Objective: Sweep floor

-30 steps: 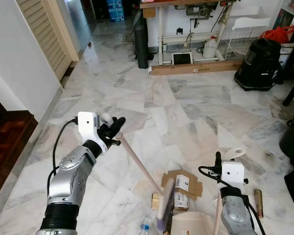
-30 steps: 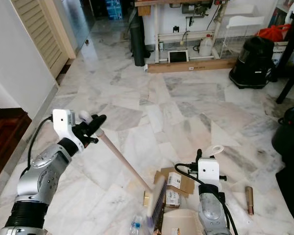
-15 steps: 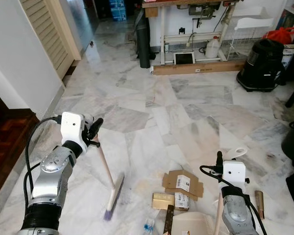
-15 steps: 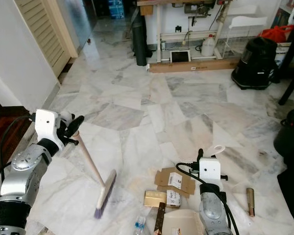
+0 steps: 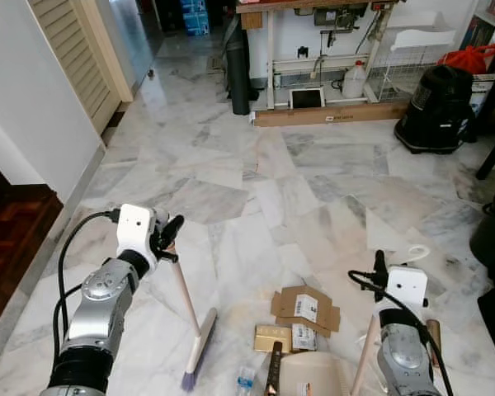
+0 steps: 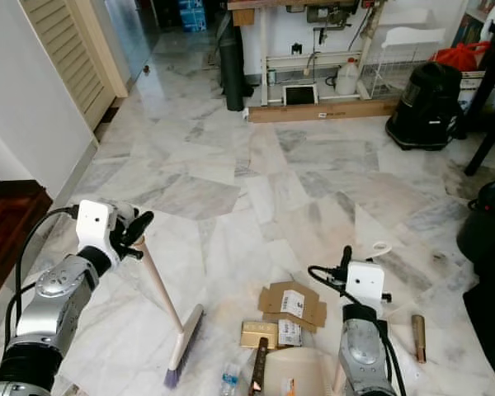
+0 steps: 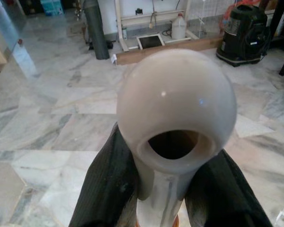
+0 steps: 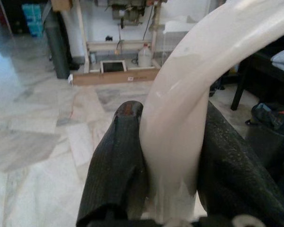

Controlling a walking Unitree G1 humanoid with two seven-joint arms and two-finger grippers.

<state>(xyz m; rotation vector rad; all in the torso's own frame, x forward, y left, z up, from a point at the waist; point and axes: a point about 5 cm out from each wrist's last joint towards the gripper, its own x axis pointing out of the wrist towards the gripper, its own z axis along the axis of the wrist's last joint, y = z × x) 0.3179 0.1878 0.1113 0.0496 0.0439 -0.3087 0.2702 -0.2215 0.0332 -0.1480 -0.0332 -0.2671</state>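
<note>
Grey-veined white marble floor (image 5: pixel 313 181). Left gripper (image 5: pixel 170 235) is pinching the pale wooden broom (image 5: pixel 186 307) at its light, stiff, slippery handle-top; bristles at six o'clock. Right gripper (image 8: pixel 173 156) is clamping the cream plastic dustpan's (image 6: pixel 301 373) handle, beside flattened brown cardboard scraps (image 5: pixel 305 307).

floor: grey-veined marble (image 5: pixel 313 181) | left: louvred door (image 5: pixel 70 49) | back: workbench (image 5: pixel 313 8)
</note>
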